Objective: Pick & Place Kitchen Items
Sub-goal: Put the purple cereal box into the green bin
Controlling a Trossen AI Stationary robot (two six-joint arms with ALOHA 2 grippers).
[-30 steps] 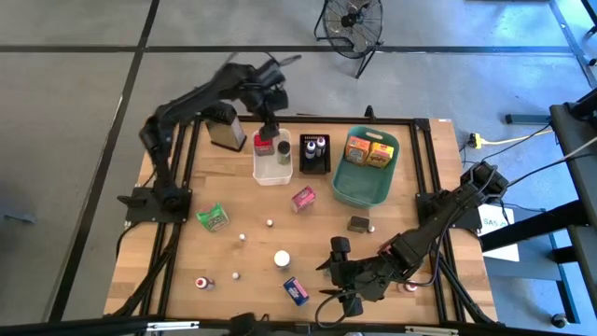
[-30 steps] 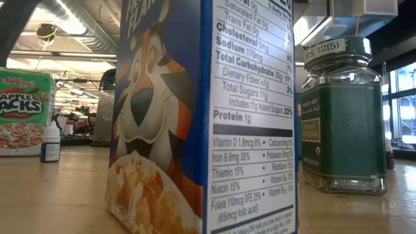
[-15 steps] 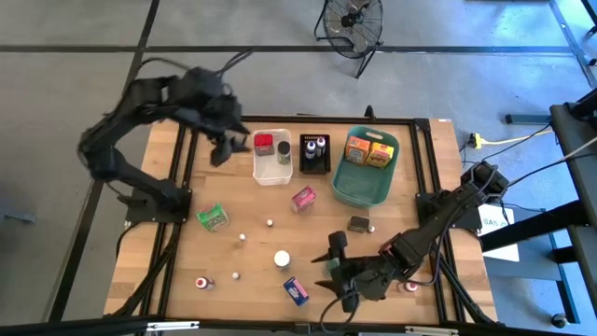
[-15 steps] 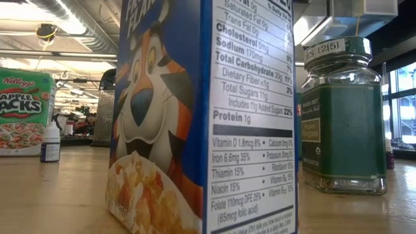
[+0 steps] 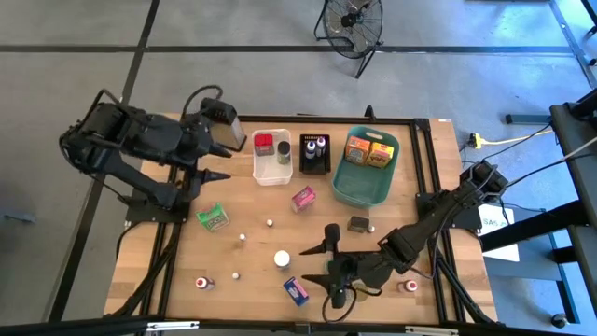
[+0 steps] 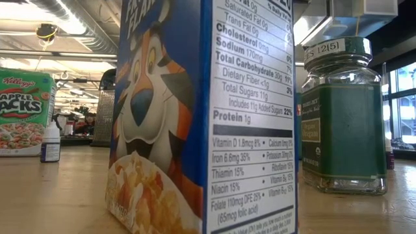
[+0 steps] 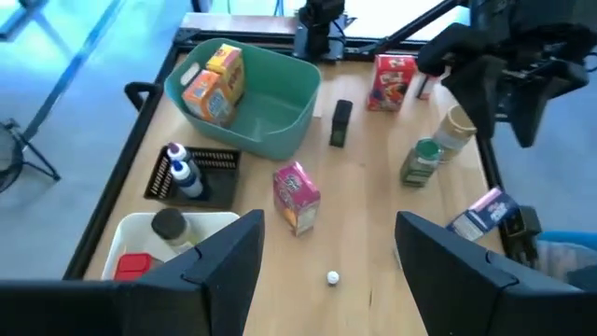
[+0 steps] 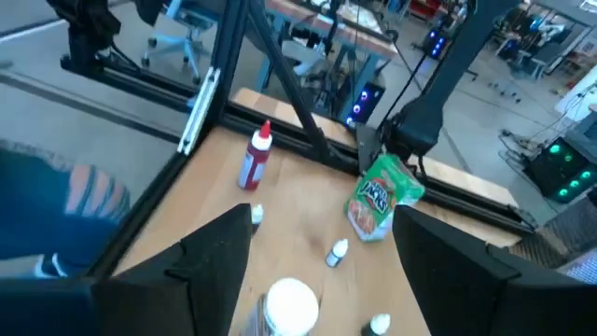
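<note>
A lab: concrete floor [image 5: 75, 103], exposed ceiling ducts [image 6: 65, 19], black-framed table [image 5: 280, 233].

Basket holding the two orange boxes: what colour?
Teal green basket, clearest in the left wrist view.

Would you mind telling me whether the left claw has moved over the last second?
Yes. In the high view the left claw has swung away from above the white bin to the table's left edge, beside the grater.

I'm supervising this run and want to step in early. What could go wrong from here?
The open right gripper hangs well above the table near the blue cereal box and white-capped jar; a sideways approach could topple either. Tiny bottles scattered nearby could roll if brushed. The open left gripper hangs near the white bin.
</note>
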